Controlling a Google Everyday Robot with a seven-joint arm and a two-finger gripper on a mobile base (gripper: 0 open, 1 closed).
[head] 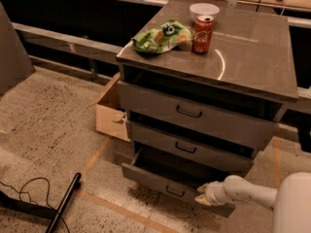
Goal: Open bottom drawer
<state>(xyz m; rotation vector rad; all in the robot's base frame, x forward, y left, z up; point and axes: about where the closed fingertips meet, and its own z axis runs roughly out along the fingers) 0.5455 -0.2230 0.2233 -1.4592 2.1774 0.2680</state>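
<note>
Jutting bottom drawer (156,181), claw (203,196) at front

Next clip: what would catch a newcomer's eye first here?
The bottom drawer of the grey cabinet stands partly pulled out, low in the picture, with the robot's pincer at the right end of its front. On the cabinet's top, a red soda can stands beside a green snack bag, a white bowl behind them.

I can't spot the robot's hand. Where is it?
The gripper is low on the right of the camera view, at the front of the bottom drawer, just right of its handle.
</note>
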